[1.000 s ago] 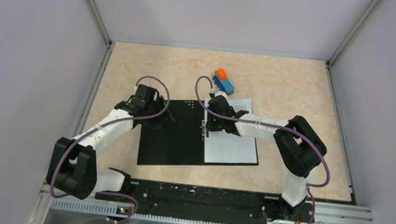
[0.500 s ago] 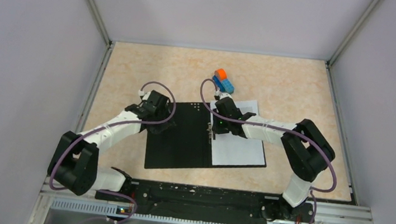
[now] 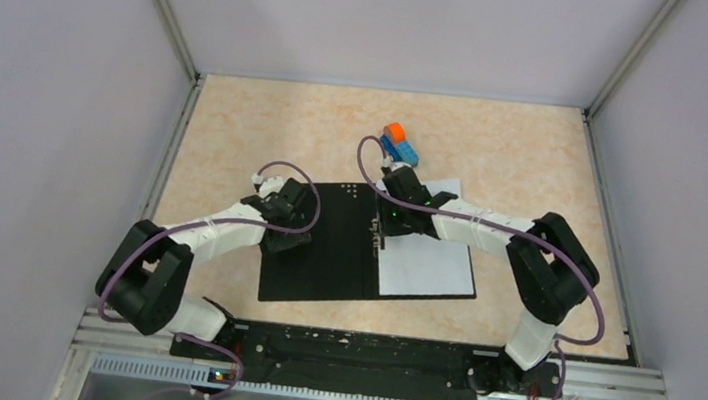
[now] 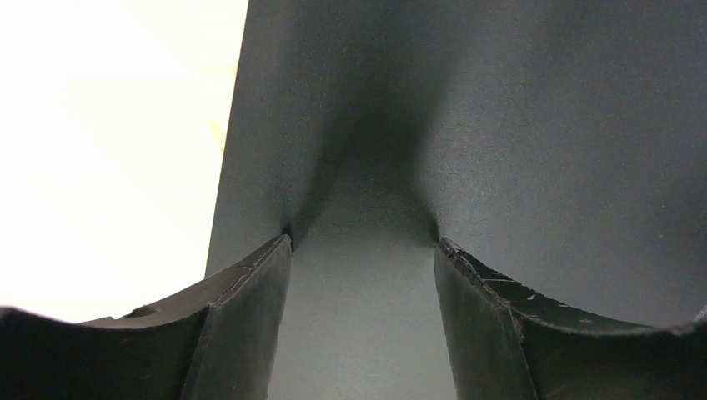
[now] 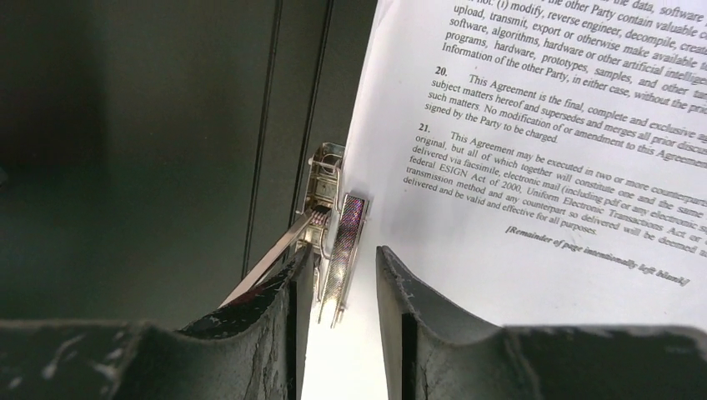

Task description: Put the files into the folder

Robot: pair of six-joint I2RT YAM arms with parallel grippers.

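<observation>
The folder (image 3: 323, 257) lies open on the table, black inside up. The white files (image 3: 428, 264) lie on its right half, with printed text showing in the right wrist view (image 5: 534, 208). My right gripper (image 3: 382, 233) is at the folder's spine. Its jaws (image 5: 342, 252) stand narrowly apart around the raised lever of the metal clip strip (image 5: 348, 221), with a gap on the right side. My left gripper (image 3: 287, 236) is open and empty, its tips (image 4: 363, 246) resting on the folder's black left flap (image 4: 500, 125) near its left edge.
A small blue-and-orange toy truck (image 3: 398, 145) stands just behind the middle of the folder's far edge. Grey walls close in the table on the left, right and back. The beige tabletop (image 4: 100, 150) shows left of the folder.
The folder with the files has slid a little to the right along with my right gripper. My left gripper has moved from the folder's far left corner onto the left flap.
</observation>
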